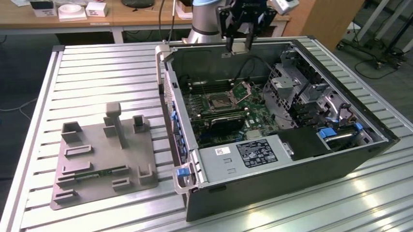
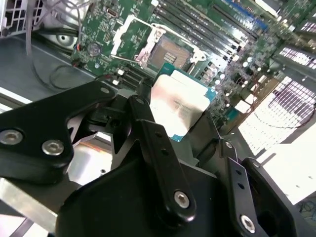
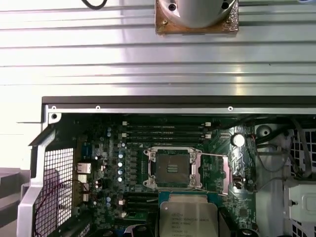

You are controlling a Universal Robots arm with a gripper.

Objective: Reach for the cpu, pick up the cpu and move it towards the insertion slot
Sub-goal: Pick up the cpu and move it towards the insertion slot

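Black two-finger gripper (image 2: 185,123) pinches the silvery-grey square cpu chip (image 2: 178,104) by its edges, apparently level, hanging above the open computer case (image 1: 361,159) near the silver-framed square insertion slot (image 3: 172,168); judged best kept flat and centred over it.

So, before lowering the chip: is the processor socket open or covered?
Open. In the first wrist view the insertion slot shows its bare dark contact field, with the cpu held apart from it in the gripper.

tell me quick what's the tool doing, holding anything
Tool: shut on the flat square silvery-grey cpu, held above the open computer case, short of the silver-framed insertion slot.
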